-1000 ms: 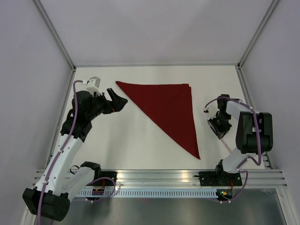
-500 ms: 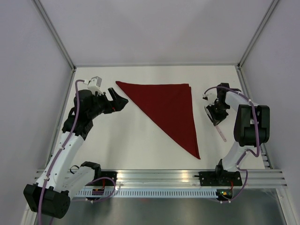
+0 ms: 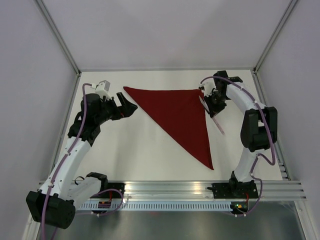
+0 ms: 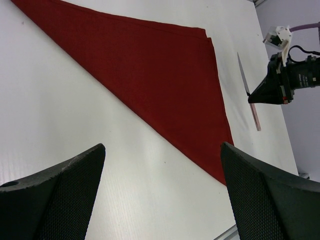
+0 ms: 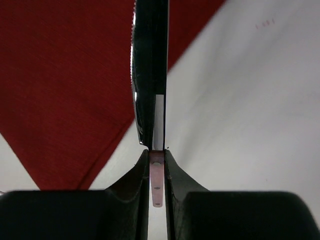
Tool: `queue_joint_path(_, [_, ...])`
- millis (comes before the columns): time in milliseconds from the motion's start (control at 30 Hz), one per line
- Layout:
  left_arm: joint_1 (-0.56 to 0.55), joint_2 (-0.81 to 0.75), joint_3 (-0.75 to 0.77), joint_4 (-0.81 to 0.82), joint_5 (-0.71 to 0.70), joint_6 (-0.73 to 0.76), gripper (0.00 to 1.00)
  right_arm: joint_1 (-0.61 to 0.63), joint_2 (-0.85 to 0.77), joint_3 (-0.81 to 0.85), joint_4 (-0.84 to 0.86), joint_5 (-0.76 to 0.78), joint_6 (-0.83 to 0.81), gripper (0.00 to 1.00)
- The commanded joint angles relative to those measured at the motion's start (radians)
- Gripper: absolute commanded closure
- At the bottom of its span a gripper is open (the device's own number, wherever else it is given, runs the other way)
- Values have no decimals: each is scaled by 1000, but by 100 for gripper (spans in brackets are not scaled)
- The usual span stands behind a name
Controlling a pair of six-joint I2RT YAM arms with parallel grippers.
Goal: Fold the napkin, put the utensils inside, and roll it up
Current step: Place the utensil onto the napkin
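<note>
The right gripper pinches the slim silver-bladed, pink-handled knife where blade meets handle. The thin dark red cloth napkin, folded to a triangle, lies beneath and left of its fingertips. It is best to lower the knife flat, parallel to the edge below, well onto the cloth, before releasing. The left gripper gapes wide, with the napkin ahead of it.

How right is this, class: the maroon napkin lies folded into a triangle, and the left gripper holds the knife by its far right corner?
One slip: the right gripper holds the knife, as the right wrist view shows; the left gripper is open and empty. The maroon napkin is indeed a folded triangle, knife by its far right corner.
</note>
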Motion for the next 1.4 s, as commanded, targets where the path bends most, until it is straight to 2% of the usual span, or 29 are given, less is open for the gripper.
queue_joint_path(0, [2,7,69,1,-12,-41,0,89,76,125,-104,-32,75,100])
queue_joint_path(167, [2,-2,127,-59,-40,-33,0,232,189,304,-190,-104,136,100])
queue_joint_path(400, [1,-30,189,-143,-77,-15,0,372,380,554,-263,-153,209,100])
queue_joint_path(567, [1,-37,221,-183,-100,1,0,453,430,607,-244,-156,251,99])
queue_joint_path(800, [2,-33,235,-194,-97,1,0,496,481,683,-198,-152,325,100])
queue_joint_path(1367, [1,-16,225,-196,-98,-2,0,517,594,788,-165,-115,362,99])
